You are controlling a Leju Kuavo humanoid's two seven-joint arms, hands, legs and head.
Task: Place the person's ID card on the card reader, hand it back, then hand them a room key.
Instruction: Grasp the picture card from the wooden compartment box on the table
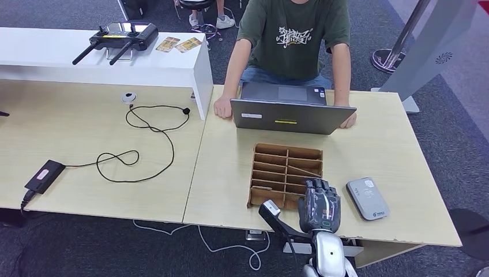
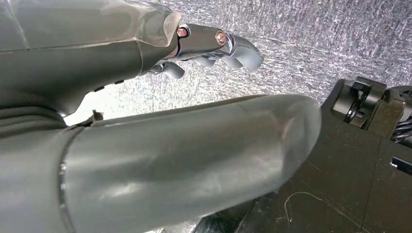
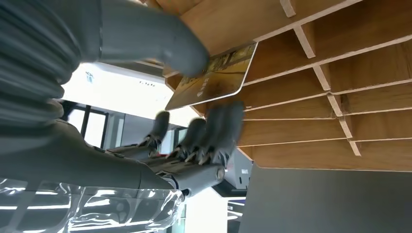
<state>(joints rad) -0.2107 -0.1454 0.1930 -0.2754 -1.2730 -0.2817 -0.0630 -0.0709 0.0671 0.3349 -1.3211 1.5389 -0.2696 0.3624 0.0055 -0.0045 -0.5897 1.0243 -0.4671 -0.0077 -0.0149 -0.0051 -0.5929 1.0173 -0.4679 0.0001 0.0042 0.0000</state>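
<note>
Bare tabletop separates wooden organizer, laptop and card reader.

Head view looks down over the wooden rack; right wrist view shares it closely.

Two pale wood desks pushed edge to edge. Right one: open laptop at far edge, wooden divider tray mid-desk, grey card reader near front right. Left one: white raised shelf along the back, black box with looping cable, small round puck.
</note>
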